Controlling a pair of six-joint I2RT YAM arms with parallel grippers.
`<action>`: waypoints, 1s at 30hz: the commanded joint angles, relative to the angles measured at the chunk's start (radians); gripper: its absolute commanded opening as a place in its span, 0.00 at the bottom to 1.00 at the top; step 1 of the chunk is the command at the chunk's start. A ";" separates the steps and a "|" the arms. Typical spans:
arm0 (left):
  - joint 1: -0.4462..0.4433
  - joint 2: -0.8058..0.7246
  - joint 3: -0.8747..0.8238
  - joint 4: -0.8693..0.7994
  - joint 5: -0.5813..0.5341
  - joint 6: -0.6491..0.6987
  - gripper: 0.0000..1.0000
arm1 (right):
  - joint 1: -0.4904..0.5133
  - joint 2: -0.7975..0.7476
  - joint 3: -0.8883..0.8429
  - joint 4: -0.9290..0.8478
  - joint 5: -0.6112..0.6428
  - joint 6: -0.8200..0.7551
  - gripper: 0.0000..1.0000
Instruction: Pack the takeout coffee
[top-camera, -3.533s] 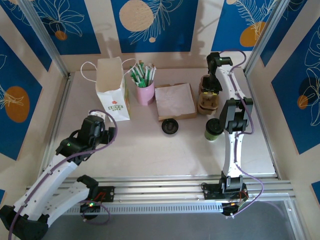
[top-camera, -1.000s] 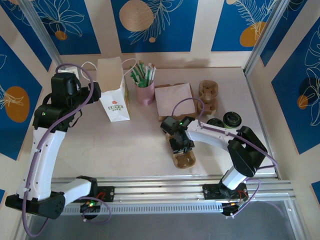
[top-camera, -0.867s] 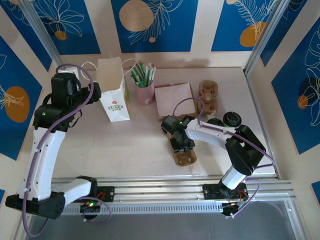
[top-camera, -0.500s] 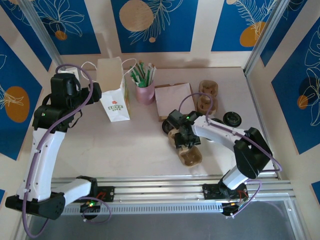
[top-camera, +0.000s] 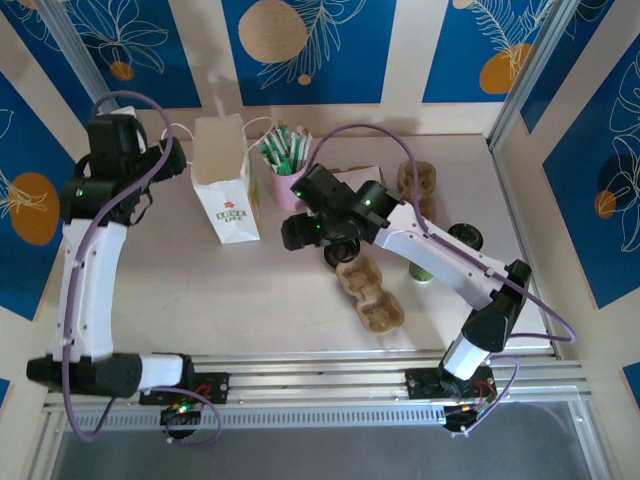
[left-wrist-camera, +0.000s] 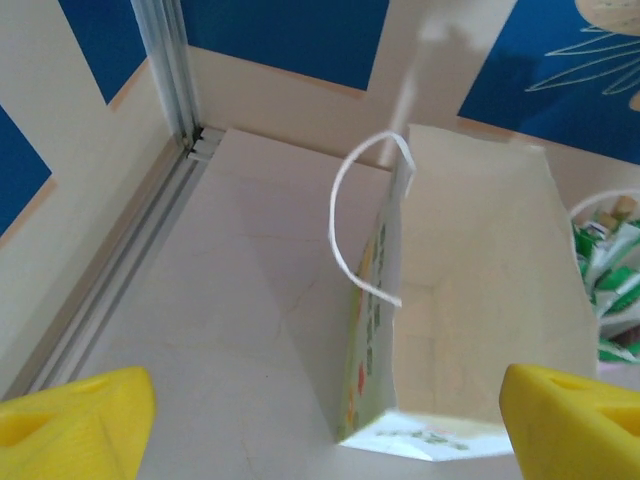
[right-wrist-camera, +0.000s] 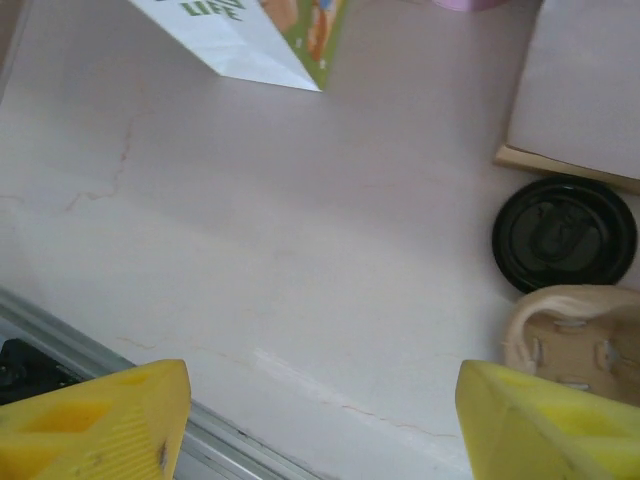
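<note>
While your left arm stands tall at the far left of the table (top-camera: 300, 300), wrist tipped over the white paper bag with string handles (left-wrist-camera: 480, 300), your left gripper (left-wrist-camera: 325, 415) shows both yellow fingertips wide apart, nothing between them. Bag upright, mouth open; the inside, as far as the left wrist view reaches, is bare paper. Your right arm rises from its base at the near right, bends at the elbow, then stretches long to the left across mid-table. The right gripper (right-wrist-camera: 325, 415) hangs over bare tabletop, fingers spread, gripping nothing. To its right in the wrist view lies a round black plastic lid (right-wrist-camera: 563, 247), flat, just beside the rim of a brown moulded-pulp cup carrier (right-wrist-camera: 570, 335). In the top view the carrier's wells are empty. The small paper coffee cup (top-camera: 421, 270), only its green body showing, stands on the table right of the carrier, mostly hidden under your right forearm and well apart from the bag; lidded or not, you cannot tell. A pink cup (top-camera: 284, 188) just beside the bag holds green-and-white sticks (top-camera: 283, 150).
</note>
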 joint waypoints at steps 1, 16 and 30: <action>0.022 0.094 0.099 -0.042 -0.009 0.011 0.89 | 0.026 0.016 0.021 -0.078 -0.008 0.000 0.71; 0.094 0.525 0.439 -0.131 0.031 -0.013 0.73 | 0.132 -0.309 -0.248 -0.137 0.056 0.073 0.72; 0.092 0.275 0.160 -0.059 0.132 -0.122 0.00 | 0.137 -0.364 -0.353 -0.059 0.012 0.093 0.72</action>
